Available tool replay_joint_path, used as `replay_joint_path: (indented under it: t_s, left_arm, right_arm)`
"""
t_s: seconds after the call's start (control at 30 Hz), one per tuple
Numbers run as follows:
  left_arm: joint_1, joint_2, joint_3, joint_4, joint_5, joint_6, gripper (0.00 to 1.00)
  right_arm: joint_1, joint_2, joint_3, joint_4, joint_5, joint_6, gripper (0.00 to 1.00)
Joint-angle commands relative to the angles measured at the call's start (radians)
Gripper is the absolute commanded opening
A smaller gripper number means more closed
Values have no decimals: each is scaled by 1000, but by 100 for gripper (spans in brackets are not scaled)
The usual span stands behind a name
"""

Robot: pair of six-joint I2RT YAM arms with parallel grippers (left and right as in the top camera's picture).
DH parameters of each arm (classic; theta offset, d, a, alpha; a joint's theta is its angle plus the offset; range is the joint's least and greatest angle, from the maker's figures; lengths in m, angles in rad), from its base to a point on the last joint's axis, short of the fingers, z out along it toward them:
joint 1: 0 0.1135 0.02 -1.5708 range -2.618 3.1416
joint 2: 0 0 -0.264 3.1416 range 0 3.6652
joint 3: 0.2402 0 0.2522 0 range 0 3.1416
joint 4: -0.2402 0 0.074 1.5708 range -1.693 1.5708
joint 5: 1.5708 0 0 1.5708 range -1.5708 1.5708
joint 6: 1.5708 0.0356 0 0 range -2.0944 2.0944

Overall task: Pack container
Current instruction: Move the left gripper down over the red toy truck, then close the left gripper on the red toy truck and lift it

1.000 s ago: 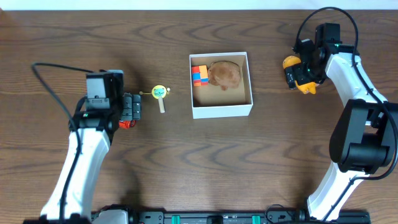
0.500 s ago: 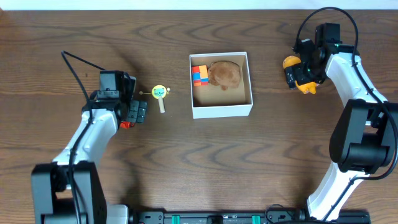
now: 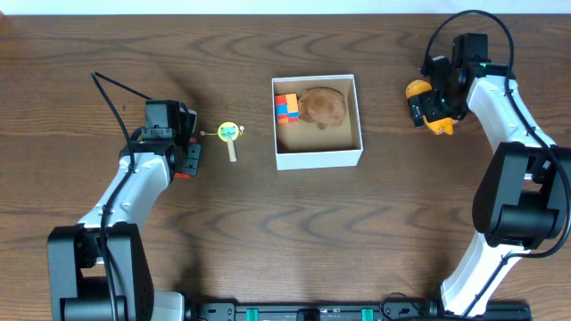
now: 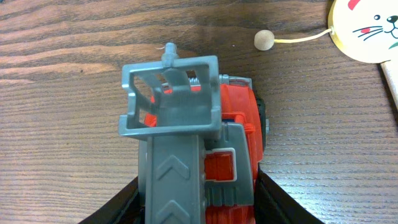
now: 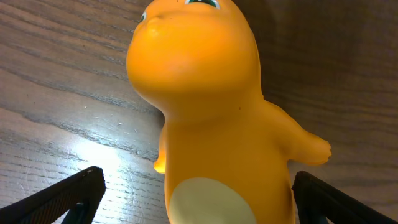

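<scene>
1. Surroundings. The worktop (image 3: 357, 232) was dark brown wood grain. A rattle drum (image 3: 230, 134) lay on it between the left arm and the container, apart from both. The drum had a yellow disc printed with a cat face, a pale stick and a bead (image 4: 263, 40) on a string. In the left wrist view the disc (image 4: 367, 28) sat off to the upper right of the toy truck (image 4: 199, 149), not touching it.

2. Left claw. The left claw (image 3: 189, 159) was closed narrowly on the toy truck, a red and grey plastic piece with a grey frame at its front. Both dark fingers (image 4: 121, 205) pressed against its sides. Whether the truck rested on the worktop could not be told.

3. Right claw. The right claw (image 3: 430, 109) stood well to the right of the container, around an orange figure (image 5: 211, 106) with a pale belly. The fingers (image 5: 62, 199) stood wide on either side, and bare wood showed between one finger and the figure. The claw did not grip the figure.

4. Container. The container (image 3: 318, 159) sat near the middle of the worktop, slightly toward the far edge. It was square and open-topped, with low white walls and a tan floor. A block toy (image 3: 285, 108) in orange, blue and red lay against its left wall. A brown furry item (image 3: 322, 108) lay just beside the block, toward the far wall. The near half of the floor was bare.
</scene>
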Motion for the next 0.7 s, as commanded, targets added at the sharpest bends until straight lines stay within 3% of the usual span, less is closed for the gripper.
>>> replay_joint_path:
  t_s: [0.0,0.13,0.57,0.63,0.67]
  left_arm:
    - [-2,8,8,-8,-8,10,45]
    - [-2,-13,8,-8,-8,9,36]
    - [-2,-176,9,-8,-8,9,34]
    - [-2,-179,8,-10,-8,9,36]
    - [-2,-176,8,-13,-8,9,47]
  right_arm:
    - [8,8,3,-1,-7,-2,99]
    - [8,8,3,-1,-7,-2,99]
    - [8,8,3,-1,-7,-2,99]
    - [8,8,3,-1,-7,-2,99]
    - [8,8,3,-1,-7,-2,99]
